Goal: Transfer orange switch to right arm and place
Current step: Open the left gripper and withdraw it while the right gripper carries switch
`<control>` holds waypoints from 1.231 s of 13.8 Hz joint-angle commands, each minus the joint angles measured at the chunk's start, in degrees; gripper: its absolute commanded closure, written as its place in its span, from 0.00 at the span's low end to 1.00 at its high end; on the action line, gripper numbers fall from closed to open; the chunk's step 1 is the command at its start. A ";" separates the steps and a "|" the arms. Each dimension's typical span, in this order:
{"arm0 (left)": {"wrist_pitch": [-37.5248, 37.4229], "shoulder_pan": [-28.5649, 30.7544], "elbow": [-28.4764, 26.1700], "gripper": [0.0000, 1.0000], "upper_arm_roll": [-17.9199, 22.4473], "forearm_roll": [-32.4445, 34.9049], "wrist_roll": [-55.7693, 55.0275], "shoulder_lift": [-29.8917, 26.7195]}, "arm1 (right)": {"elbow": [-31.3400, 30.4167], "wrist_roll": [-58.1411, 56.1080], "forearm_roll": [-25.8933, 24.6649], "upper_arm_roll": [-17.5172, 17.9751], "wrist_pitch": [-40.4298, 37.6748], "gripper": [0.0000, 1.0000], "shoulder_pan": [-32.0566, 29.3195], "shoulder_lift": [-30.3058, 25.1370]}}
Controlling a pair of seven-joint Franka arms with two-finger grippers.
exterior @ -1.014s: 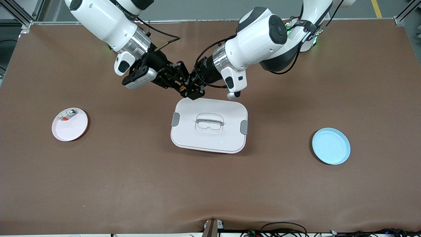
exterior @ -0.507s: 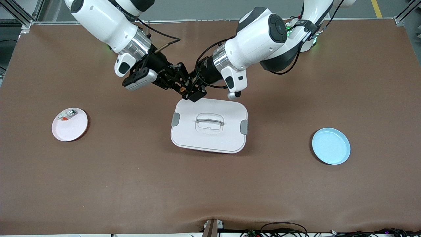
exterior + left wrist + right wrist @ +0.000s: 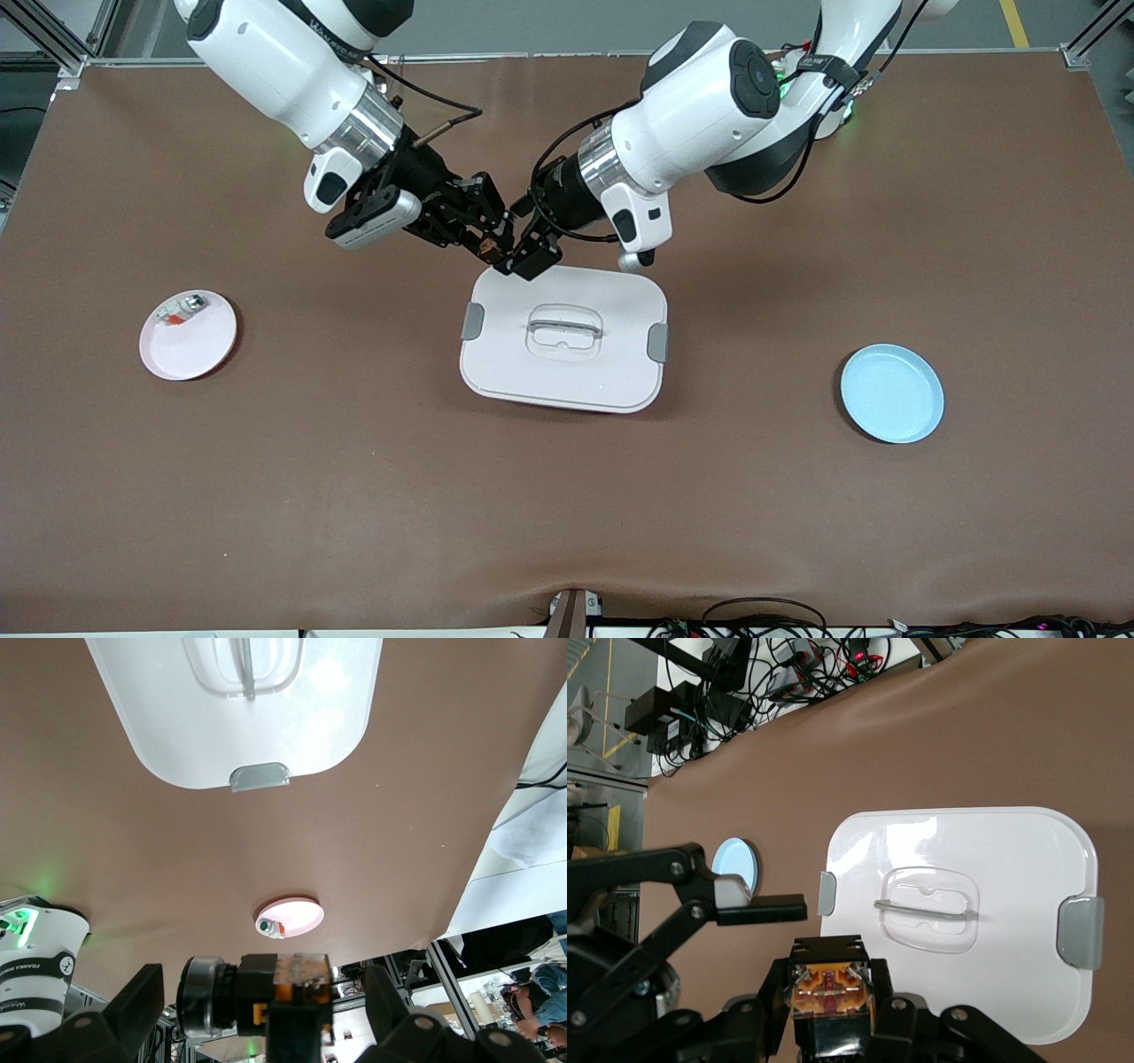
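Two arms meet above the brown worktop (image 3: 354, 496) as we reach the midpoint of the handover. Starting at the right arm's end, a pink plate (image 3: 199, 350) carries a small whitish part with a red bit (image 3: 179, 310). Moving along, the right tool (image 3: 490, 246) is clamped on the orange switch (image 3: 830, 986), held in the air just over the edge of the white lidded box (image 3: 576, 372) at mid-worktop. Beside it, the left tool (image 3: 527, 257) has its fingers spread apart, one on either side of the switch and touching nothing we can see. Toward the left arm's end, a blue plate (image 3: 895, 399) sits empty. We judge the transfer done: the left arm must clear away, and the right arm has yet to place the switch, probably on the pink plate.
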 commanded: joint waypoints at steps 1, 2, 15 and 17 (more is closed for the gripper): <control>-0.50 2.87 -3.08 0.00 -0.12 1.18 1.38 -3.28 | 2.03 -5.57 0.49 -0.04 -3.65 1.00 -1.41 0.57; -1.02 4.18 -4.49 0.00 -0.12 1.27 2.44 -4.86 | 2.21 -6.73 0.49 -0.04 -4.62 1.00 -1.94 0.57; -17.02 13.15 -14.07 0.00 -0.12 16.12 17.01 -11.64 | 5.02 -28.85 -11.28 -0.13 -21.49 1.00 -10.63 0.30; -21.04 15.35 -14.44 0.00 -0.20 16.12 26.22 -11.91 | 5.02 -38.94 -12.08 -0.21 -25.17 1.00 -12.92 0.04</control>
